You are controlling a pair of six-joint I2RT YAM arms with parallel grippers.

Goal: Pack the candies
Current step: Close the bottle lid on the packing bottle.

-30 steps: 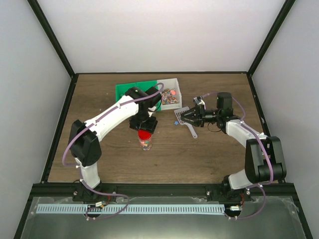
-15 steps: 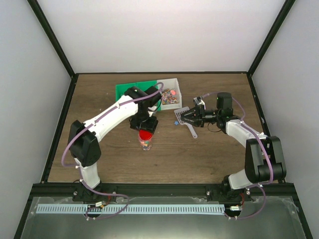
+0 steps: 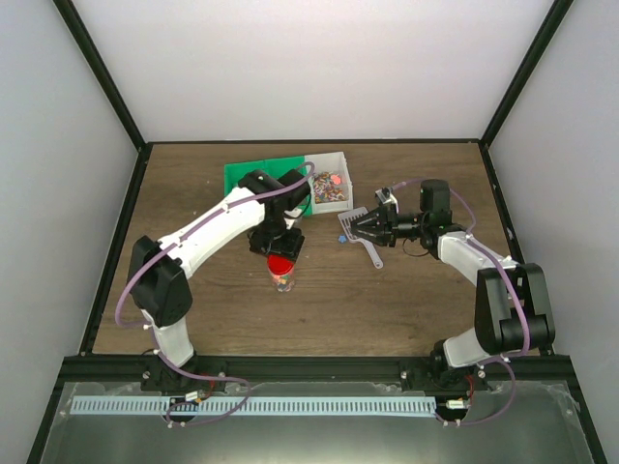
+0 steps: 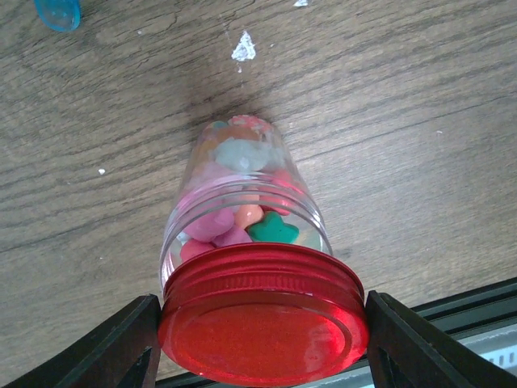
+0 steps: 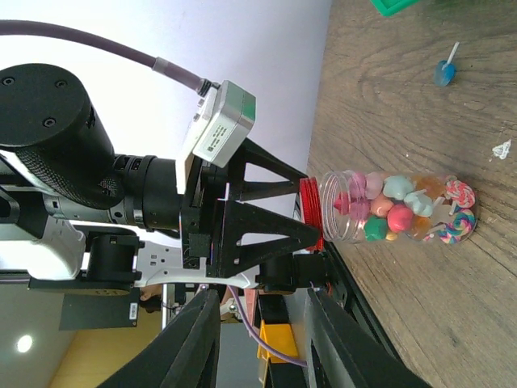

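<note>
Left wrist view, mixed-colour candies (image 4: pixel 242 222) in clear jar (image 4: pixel 242 194), red lid (image 4: pixel 262 327)

The jar (image 4: pixel 242 202) was clear plastic with a glossy red screw lid (image 4: pixel 262 323), and the candies (image 5: pixel 396 212) inside showed pink, orange, green, pale mint and red, with two rainbow-swirled lollipops. The table (image 3: pixel 406 300) was brown wood grain, carrying a green bin (image 3: pixel 247 174), a white tray (image 3: pixel 334 159) and a grey scoop (image 3: pixel 366 242). Both end effectors (image 4: pixel 258 339) (image 5: pixel 258 323) were black.

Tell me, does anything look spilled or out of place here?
Yes: one blue candy lies loose on the table, apart from the jar. White crumbs speckle the wood nearby.
</note>
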